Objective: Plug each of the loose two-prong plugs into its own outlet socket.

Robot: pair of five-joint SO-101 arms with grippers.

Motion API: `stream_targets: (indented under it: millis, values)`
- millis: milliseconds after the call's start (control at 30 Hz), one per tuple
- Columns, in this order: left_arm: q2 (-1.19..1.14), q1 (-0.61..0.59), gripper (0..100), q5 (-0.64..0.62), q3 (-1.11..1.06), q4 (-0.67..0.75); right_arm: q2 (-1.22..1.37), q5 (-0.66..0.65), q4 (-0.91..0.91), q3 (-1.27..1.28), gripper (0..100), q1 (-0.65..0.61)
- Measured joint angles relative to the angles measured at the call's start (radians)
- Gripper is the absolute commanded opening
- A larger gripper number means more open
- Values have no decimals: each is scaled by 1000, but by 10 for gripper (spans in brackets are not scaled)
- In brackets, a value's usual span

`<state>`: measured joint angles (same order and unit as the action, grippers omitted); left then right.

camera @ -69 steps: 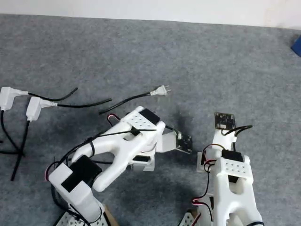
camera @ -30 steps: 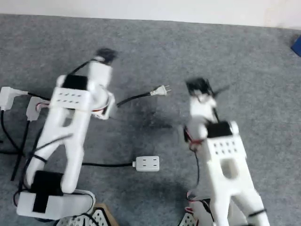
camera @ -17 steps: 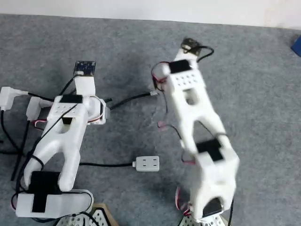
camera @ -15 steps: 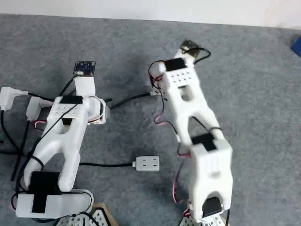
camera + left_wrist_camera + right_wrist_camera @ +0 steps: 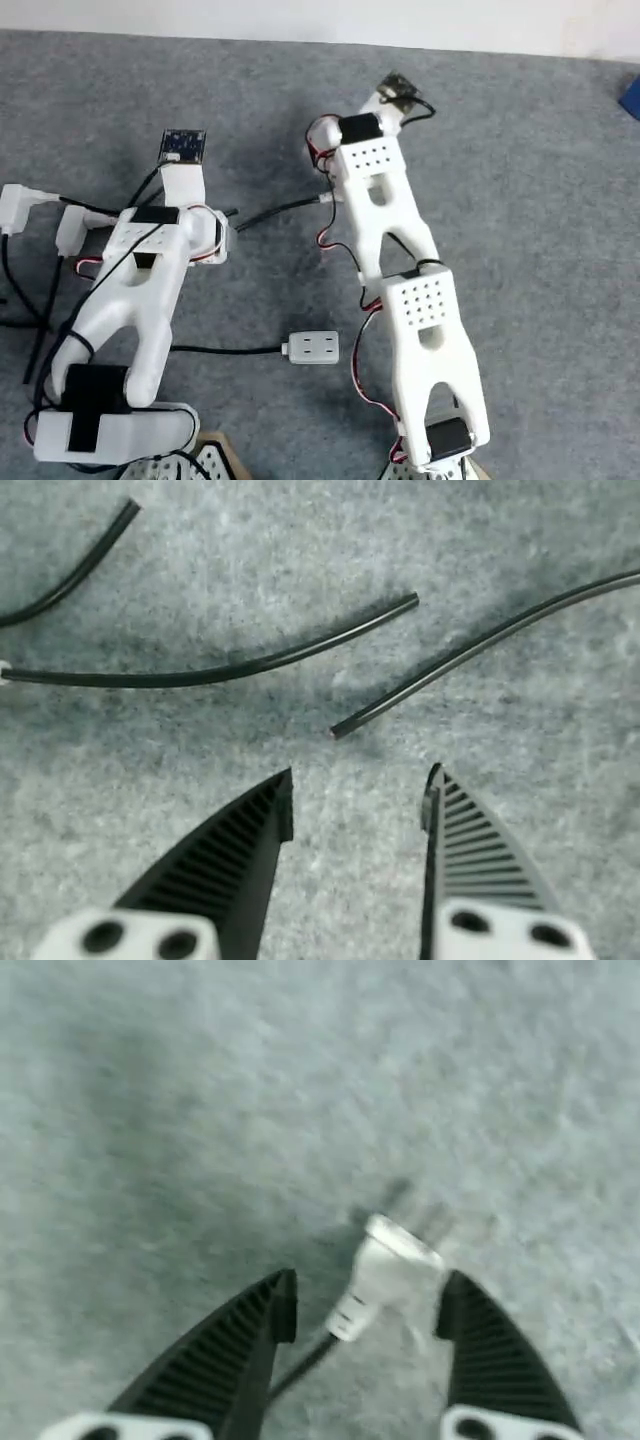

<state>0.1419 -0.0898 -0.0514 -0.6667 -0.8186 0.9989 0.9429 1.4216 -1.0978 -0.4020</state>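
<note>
My right gripper (image 5: pixel 367 1290) hangs spread over the white plug (image 5: pixel 392 1258) on the carpet (image 5: pixel 150 1110); probably light, rigid, cord (image 5: pixel 303 1362) springy; I'd pinch its flat sides; left gripper (image 5: pixel 358 785), also spread, sits by the plug's cord end.

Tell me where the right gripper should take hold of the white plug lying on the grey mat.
Grip the white plug by its moulded body, behind the prongs, coming straight down from above. It lies flat on the mat, and the right gripper hangs open astride it.
</note>
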Motion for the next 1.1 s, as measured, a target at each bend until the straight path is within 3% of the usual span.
stream_targets:
  millis: [200, 433, 600, 733, 867, 933, 1100]
  values:
    - [0, 0, 224, 0, 0, 0, 2, 69, 72, -25, 256, -60]
    - [0, 0, 224, 0, -14, 0, 32, 77, 37, -29, 248, -68]
    - [0, 28, 224, 0, -17, 0, 92, 77, -3, -29, 135, -66]
    - [0, 32, 224, 0, -17, 0, 104, 77, -9, -32, 117, -41]
    - [0, 37, 224, 0, -20, 0, 106, 77, -17, -32, 0, -31]
    - [0, 38, 224, 0, -29, 0, 107, 77, -18, -32, 6, -21]
    - [0, 35, 224, 0, -29, 0, 109, -75, -11, -35, 6, -21]
